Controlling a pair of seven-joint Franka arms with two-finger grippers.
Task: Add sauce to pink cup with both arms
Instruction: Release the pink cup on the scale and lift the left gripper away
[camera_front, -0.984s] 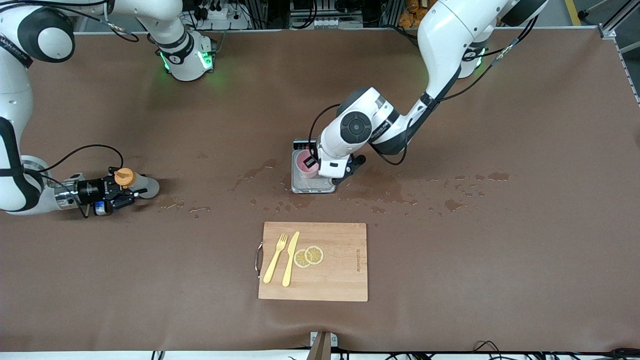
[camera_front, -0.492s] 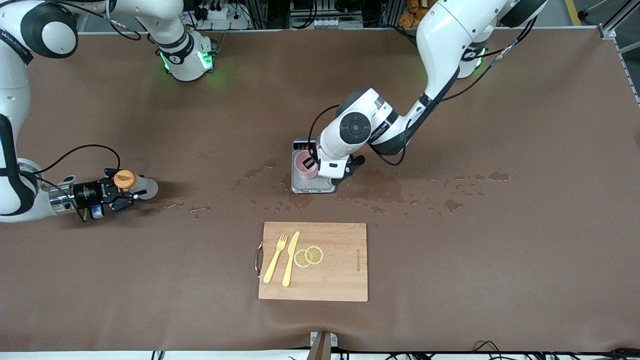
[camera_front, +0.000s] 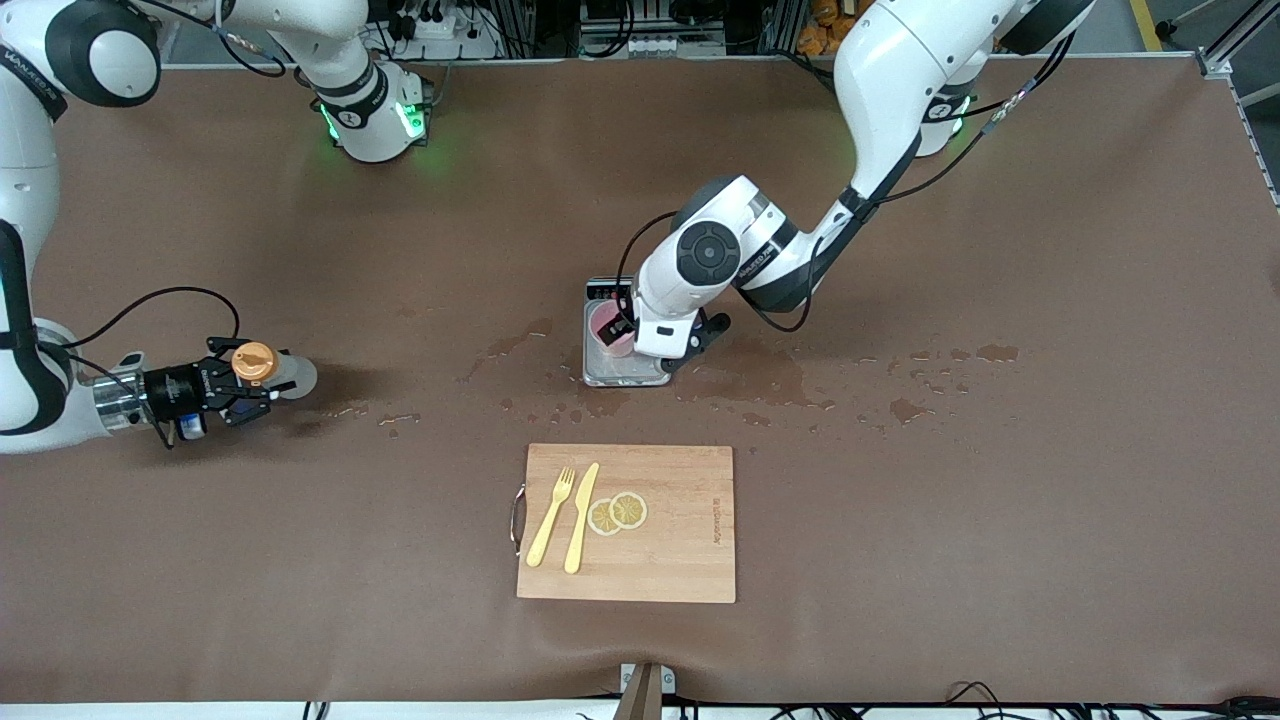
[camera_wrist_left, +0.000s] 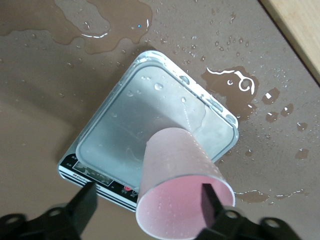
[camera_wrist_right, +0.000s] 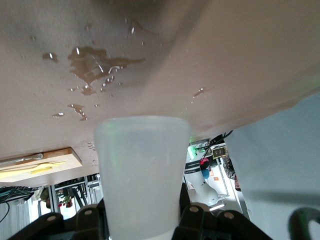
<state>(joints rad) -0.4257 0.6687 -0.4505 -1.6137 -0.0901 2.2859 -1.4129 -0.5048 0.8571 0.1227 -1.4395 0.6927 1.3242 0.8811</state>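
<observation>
Left gripper (camera_wrist_left: 145, 197) has just let go, jaws wide around the pink cup (camera_wrist_left: 180, 185) on the silver scale (camera_wrist_left: 125, 135); right gripper (camera_front: 240, 385) clamps the sauce bottle (camera_front: 268, 370) above the desk (camera_front: 1000, 500).

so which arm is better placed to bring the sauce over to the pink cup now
Right. Its end effector is shut on the translucent squeeze bottle with orange cap; the left end effector stands open around the pale-pink plastic cup on the silver scale.

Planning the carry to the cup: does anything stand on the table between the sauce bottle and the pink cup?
Nothing visible does. Between the bottle in the right gripper and the cup on the scale lie only wet patches. The left gripper stands open around the cup.
</observation>
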